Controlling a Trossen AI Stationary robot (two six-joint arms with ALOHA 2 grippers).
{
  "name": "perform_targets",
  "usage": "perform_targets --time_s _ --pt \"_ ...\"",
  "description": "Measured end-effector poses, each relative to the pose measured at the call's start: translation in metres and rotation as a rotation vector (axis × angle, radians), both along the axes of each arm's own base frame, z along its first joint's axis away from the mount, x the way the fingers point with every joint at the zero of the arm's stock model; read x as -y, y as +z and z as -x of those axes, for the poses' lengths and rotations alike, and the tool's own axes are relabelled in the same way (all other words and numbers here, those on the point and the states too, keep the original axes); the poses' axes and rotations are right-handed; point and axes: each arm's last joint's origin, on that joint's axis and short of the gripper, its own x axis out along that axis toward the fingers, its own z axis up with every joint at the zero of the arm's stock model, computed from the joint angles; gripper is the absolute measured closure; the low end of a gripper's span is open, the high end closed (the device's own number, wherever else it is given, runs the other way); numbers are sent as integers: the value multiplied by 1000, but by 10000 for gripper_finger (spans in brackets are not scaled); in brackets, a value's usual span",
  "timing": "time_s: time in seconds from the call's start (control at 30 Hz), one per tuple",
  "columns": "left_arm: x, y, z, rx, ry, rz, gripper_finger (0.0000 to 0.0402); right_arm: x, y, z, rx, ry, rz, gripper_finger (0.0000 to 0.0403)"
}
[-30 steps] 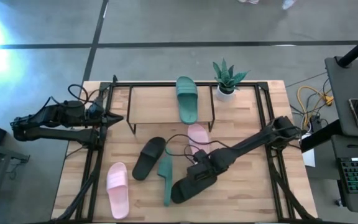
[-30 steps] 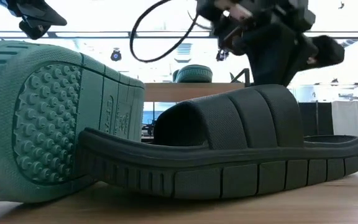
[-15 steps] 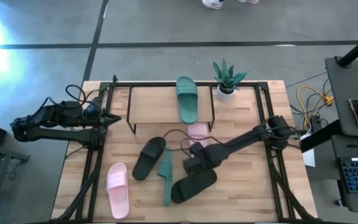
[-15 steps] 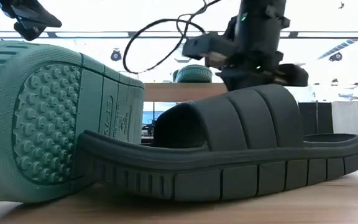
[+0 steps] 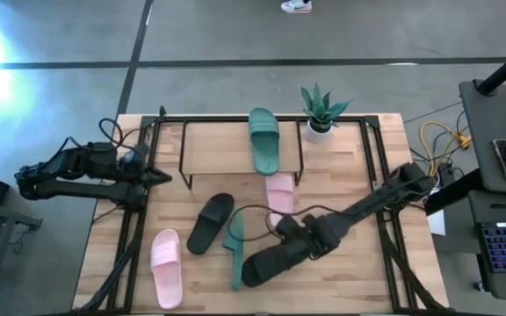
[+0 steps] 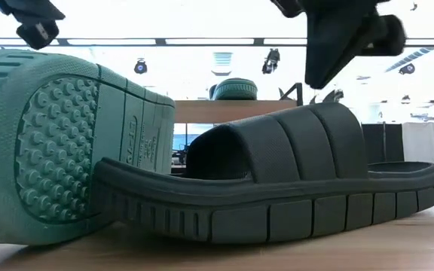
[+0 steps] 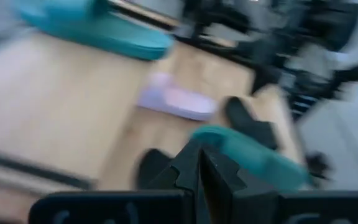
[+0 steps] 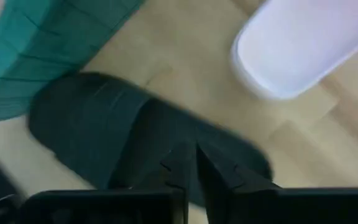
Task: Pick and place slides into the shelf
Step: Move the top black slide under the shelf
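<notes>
The right gripper, fingers nearly together and holding nothing, hangs over 1 black slide; descending closed risks shoving it against the tipped green slide.

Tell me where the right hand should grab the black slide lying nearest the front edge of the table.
Grip the wide strap of the black slide, coming straight down from above. The slide lies flat, sole down, and the low view shows its strap arching clear of the footbed, so a finger could likely slip under it. The right hand hovers just above it.
</notes>
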Motion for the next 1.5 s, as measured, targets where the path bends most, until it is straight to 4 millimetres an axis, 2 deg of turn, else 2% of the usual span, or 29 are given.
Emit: perform_targets --time_s 0.23,0.4,0.5,0.63,0.8,0.97,1.07,1.13,1.27,1.33,1.4,1.5 --pt "10 10 -29 199 -357 128 402 -7 10 -17 169 24 -155 296" --pt "12 7 -36 117 -384 46 402 -7 15 -18 184 23 -156 223" --pt "15 15 -33 82 -364 -40 402 -13 20 -17 218 20 -129 194" --pt "23 28 -32 79 -420 -24 402 -21 30 -15 276 -21 -101 181" --pt "42 33 -47 97 -678 230 402 -19 31 -16 291 -41 -80 180" --pt "59 12 -72 -96 -804 317 402 -13 35 -18 278 -10 -120 179" --pt "64 -13 -79 -293 -801 329 402 -11 40 -16 291 0 -108 180" --pt "64 -24 -78 -361 -774 283 402 -10 43 -14 289 -3 -102 179" --pt "62 -44 -77 -484 -503 -9 402 -8 44 -10 277 -11 -66 179" --pt "65 -40 -79 -444 -436 -153 402 -7 43 -8 257 -10 -54 179" --pt "73 -35 -79 -384 -433 -263 402 -8 43 -6 240 -5 -45 179" --pt "86 -38 -77 -356 -463 -391 402 -9 41 -2 205 5 -32 179"
